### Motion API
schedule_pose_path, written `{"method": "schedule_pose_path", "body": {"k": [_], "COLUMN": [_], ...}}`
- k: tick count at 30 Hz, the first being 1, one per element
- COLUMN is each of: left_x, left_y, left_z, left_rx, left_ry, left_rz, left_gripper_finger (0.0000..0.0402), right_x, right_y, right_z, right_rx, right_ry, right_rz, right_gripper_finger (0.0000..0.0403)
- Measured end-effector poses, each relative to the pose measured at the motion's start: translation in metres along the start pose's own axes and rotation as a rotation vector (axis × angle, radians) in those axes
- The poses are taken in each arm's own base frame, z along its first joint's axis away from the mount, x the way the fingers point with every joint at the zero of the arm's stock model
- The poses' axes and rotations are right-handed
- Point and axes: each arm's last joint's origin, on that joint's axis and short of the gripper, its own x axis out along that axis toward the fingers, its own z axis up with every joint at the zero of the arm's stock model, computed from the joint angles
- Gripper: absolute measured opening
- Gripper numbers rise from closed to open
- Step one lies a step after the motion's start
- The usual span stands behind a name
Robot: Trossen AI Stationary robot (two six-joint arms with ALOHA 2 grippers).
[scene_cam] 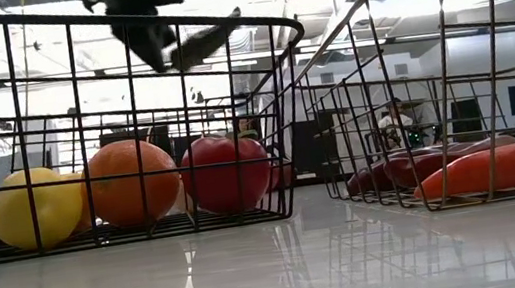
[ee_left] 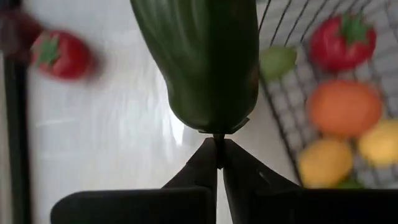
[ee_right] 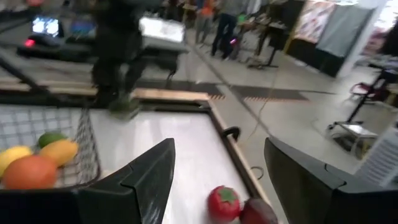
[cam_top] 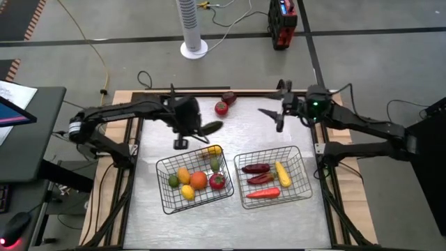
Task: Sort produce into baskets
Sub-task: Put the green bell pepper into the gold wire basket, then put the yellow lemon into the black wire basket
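My left gripper (ee_left: 219, 146) is shut on a long dark green vegetable (ee_left: 199, 56), held in the air just beyond the left basket's far rim (cam_top: 182, 156). That wire basket holds several round fruits, orange (cam_top: 198, 180), red, yellow and green. The right basket (cam_top: 307, 176) holds long pieces, dark red, yellow (cam_top: 282, 173) and red. A red tomato (cam_top: 221, 108) and a dark red piece (cam_top: 229, 98) lie on the table near its far edge. My right gripper (cam_top: 273, 117) hovers open to their right, holding nothing. My left gripper pinches the green vegetable by the small stem tip at its end (ee_left: 217, 129), between the free ends of its two fingers (ee_left: 202, 165). The fingers slant downward. It sticks out beyond the fingertips, lifted clear of table and basket (scene_cam: 208, 40).
A wooden rim (cam_top: 209, 91) borders the table's far edge, close behind the tomato (ee_right: 224, 202) and dark piece (ee_right: 258, 211). Bare tabletop lies between the baskets and the near edge (scene_cam: 274, 263). People and furniture show in the room beyond.
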Motion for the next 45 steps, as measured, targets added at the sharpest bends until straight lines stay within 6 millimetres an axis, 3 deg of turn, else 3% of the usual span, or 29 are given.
{"method": "schedule_pose_path", "body": {"k": [5, 10, 19, 26, 32, 36, 39, 45], "left_x": [0.039, 0.071, 0.087, 0.103, 0.128, 0.131, 0.131, 0.128], "left_y": [0.001, 0.000, -0.009, -0.002, -0.007, -0.018, -0.026, -0.035], "left_z": [0.029, 0.052, 0.105, 0.141, 0.154, 0.156, 0.158, 0.156], "left_rx": [-0.004, -0.025, 0.003, 0.031, 0.087, 0.143, 0.183, 0.174], "left_ry": [-0.080, -0.114, -0.163, -0.222, -0.217, -0.223, -0.224, -0.183], "left_rz": [-0.027, -0.092, -0.118, -0.168, -0.262, -0.319, -0.297, -0.272], "left_gripper_finger": [0.0000, 0.0000, 0.0000, 0.0000, 0.0000, 0.0001, 0.0024, 0.0144], "right_x": [-0.022, -0.032, -0.035, -0.035, -0.042, -0.048, -0.051, -0.052], "right_y": [-0.009, -0.010, -0.010, -0.010, -0.009, -0.008, -0.007, -0.007], "right_z": [-0.006, -0.010, -0.008, -0.008, -0.007, -0.005, -0.005, -0.005], "right_rx": [0.031, 0.057, 0.054, 0.054, 0.045, 0.042, 0.041, 0.044], "right_ry": [-0.044, -0.040, -0.057, -0.058, -0.064, -0.068, -0.068, -0.068], "right_rz": [-0.077, -0.094, -0.094, -0.092, -0.094, -0.095, -0.095, -0.095], "right_gripper_finger": [0.0276, 0.0276, 0.0276, 0.0276, 0.0276, 0.0276, 0.0276, 0.0276]}}
